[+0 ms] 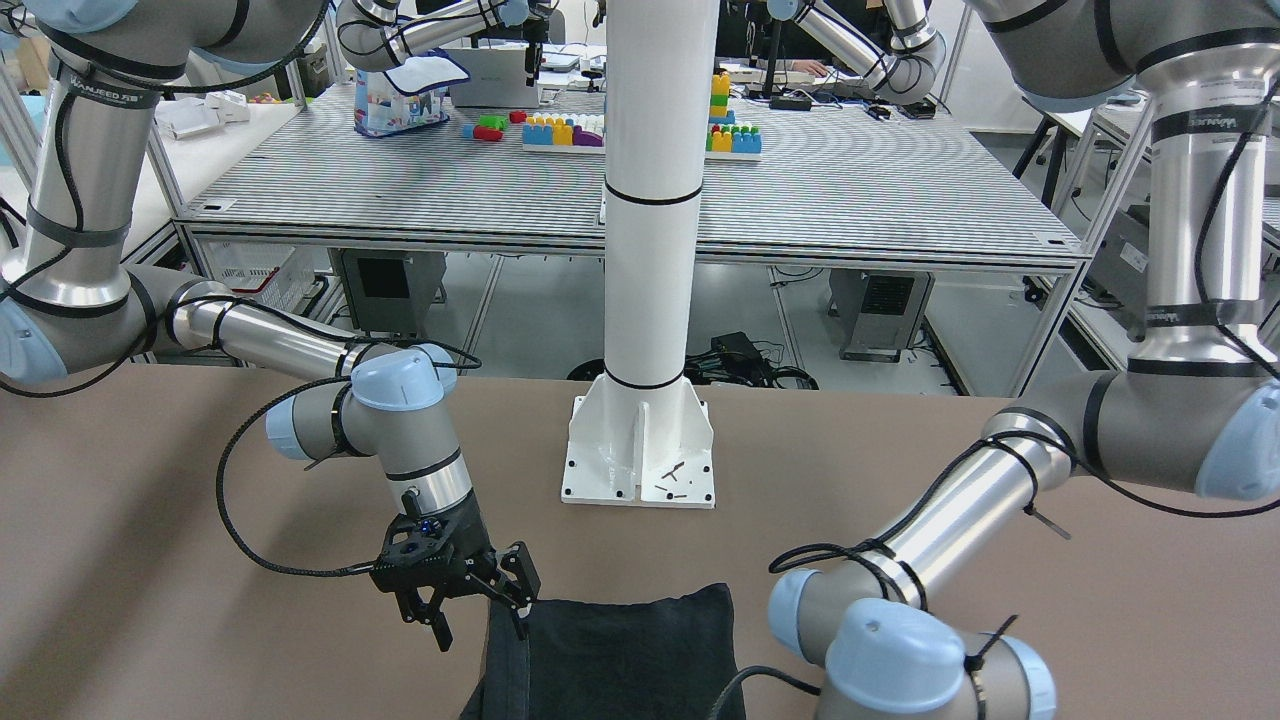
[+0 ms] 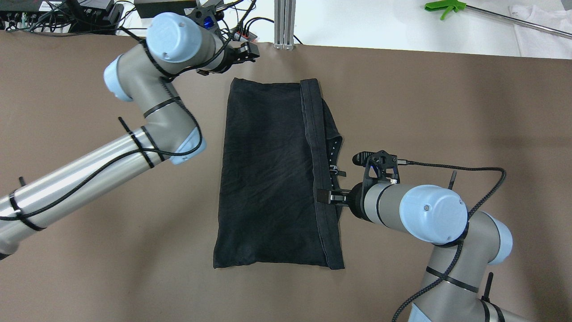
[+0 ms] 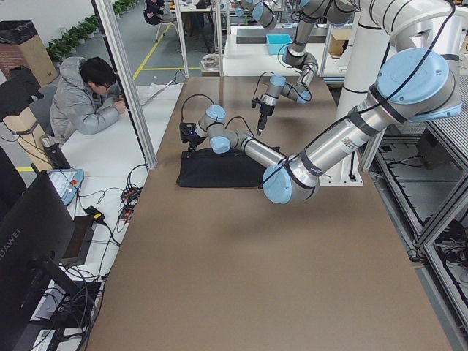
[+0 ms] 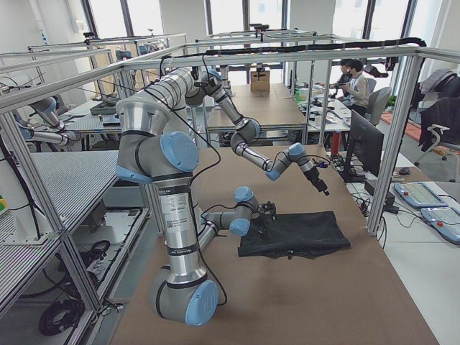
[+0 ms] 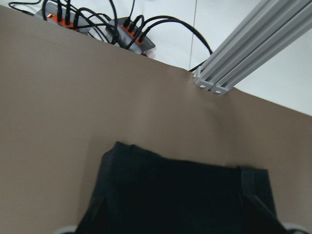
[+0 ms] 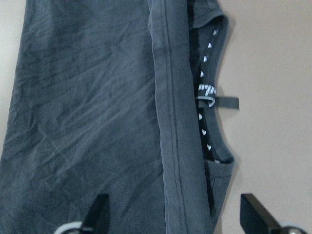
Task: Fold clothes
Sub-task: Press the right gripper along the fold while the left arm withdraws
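While the garment (image 2: 268, 179) lies folded flat in the middle of the table (image 2: 447, 112), the right gripper (image 1: 481, 628) hovers at its hemmed edge near the collar (image 6: 210, 73), jaws wide apart and empty; the left gripper (image 2: 251, 51) hangs just past a far corner, likewise spread, gripping nothing.
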